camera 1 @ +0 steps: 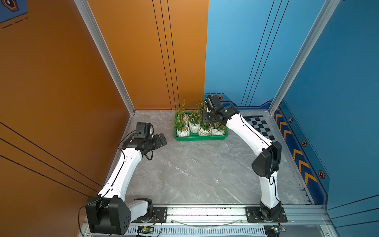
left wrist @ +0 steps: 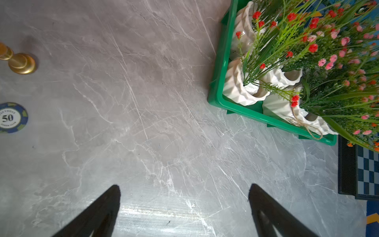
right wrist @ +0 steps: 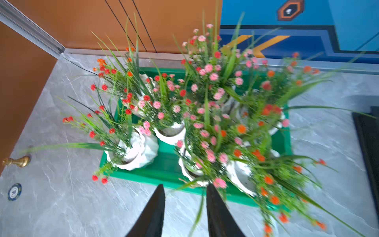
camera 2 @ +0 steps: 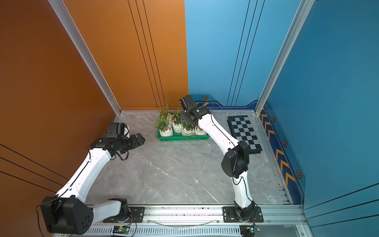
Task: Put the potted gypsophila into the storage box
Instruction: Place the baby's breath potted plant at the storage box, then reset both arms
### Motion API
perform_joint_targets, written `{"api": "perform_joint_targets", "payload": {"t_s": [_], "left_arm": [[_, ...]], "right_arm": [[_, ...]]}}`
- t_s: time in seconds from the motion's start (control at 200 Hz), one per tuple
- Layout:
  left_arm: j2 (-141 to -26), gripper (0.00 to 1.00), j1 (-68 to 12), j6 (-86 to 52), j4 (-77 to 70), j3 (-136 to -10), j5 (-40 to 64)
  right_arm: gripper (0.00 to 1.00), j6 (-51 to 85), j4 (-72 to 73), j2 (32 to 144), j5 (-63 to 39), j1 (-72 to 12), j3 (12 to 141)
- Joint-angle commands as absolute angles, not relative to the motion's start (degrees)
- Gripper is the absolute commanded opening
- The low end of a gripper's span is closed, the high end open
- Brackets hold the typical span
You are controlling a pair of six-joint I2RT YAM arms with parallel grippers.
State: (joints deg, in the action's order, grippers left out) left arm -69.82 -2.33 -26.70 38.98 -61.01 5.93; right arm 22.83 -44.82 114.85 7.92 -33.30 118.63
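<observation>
The storage box (camera 1: 200, 137) (camera 2: 182, 138), a shallow green tray, stands at the back of the table. Several potted gypsophila (camera 1: 183, 132) (camera 2: 166, 132) in white ribbed pots stand inside it, with red, pink and orange blossoms. The right wrist view looks down on the pots (right wrist: 143, 151) and the tray's rim (right wrist: 143, 176). My right gripper (right wrist: 185, 185) hovers over the tray's near side. Its jaws are partly apart, with one loose grass blade hanging between them and no pot held. My left gripper (left wrist: 185, 185) (camera 1: 162, 140) is wide open over bare table left of the tray (left wrist: 221, 90).
A black-and-white chequered board (camera 1: 259, 127) (camera 2: 244, 133) lies right of the tray. A brass chess piece (left wrist: 19, 62) (right wrist: 17, 161) and a blue poker chip (left wrist: 11, 118) (right wrist: 14, 191) lie on the grey marble table near the orange wall. Walls close off the back and both sides.
</observation>
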Motion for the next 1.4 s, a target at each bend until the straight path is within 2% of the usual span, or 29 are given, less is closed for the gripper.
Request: {"api": "perform_joint_targets", "payload": {"t_s": [0.0, 0.125, 0.19, 0.285, 0.345, 0.365, 0.38, 0.571, 0.716, 0.931, 1.181, 1.391], "left_arm": [[-68.7, 0.98, -1.6, -24.8, 40.8, -60.9, 4.5], [-68.5, 0.98, -1.5, -24.2, 40.8, -61.2, 4.2], [-68.5, 0.98, -1.4, -23.7, 40.7, -61.4, 3.9], [-68.5, 0.98, -1.2, -22.7, 40.8, -61.6, 3.0], [-68.9, 0.98, -1.1, -21.9, 40.8, -61.8, 2.7], [-69.0, 0.98, -1.0, -21.7, 40.7, -61.9, 2.7], [-69.1, 0.98, -0.9, -21.5, 40.8, -61.9, 2.7], [-69.8, 0.98, -0.7, -19.6, 39.8, -62.4, 2.1], [-68.4, 0.98, -0.8, -18.0, 34.7, -59.5, -0.2], [-67.9, 0.98, -1.1, -16.4, 30.6, -55.4, -2.7], [-63.3, 0.98, -2.5, -15.6, 17.2, -46.8, -6.4], [-61.6, 0.98, -3.6, -9.0, 2.9, -38.8, -10.4]], "right_arm": [[0.38, 20.6, -42.2, 107.2, 10.5, -30.3, 111.9], [0.45, 19.8, -41.1, 101.0, 10.2, -27.0, 103.4], [0.52, 19.3, -40.7, 98.4, 10.1, -25.2, 98.3], [0.71, 18.6, -39.8, 95.0, 9.7, -22.7, 92.5], [0.89, 18.0, -39.4, 93.2, 9.3, -21.2, 89.3], [0.97, 17.8, -39.3, 92.6, 9.2, -20.6, 88.0], [1.00, 17.7, -39.2, 92.2, 9.2, -20.3, 87.3], [1.00, 17.1, -36.7, 87.3, 9.1, -16.3, 78.8], [1.00, 17.3, -33.5, 83.3, 13.5, -14.3, 72.5], [1.00, 15.2, -28.8, 78.9, 14.8, -10.8, 65.7], [1.00, 14.6, -21.8, 76.3, 15.3, -7.5, 58.3], [1.00, 15.2, -13.6, 74.5, 18.4, -7.3, 53.3]]}}
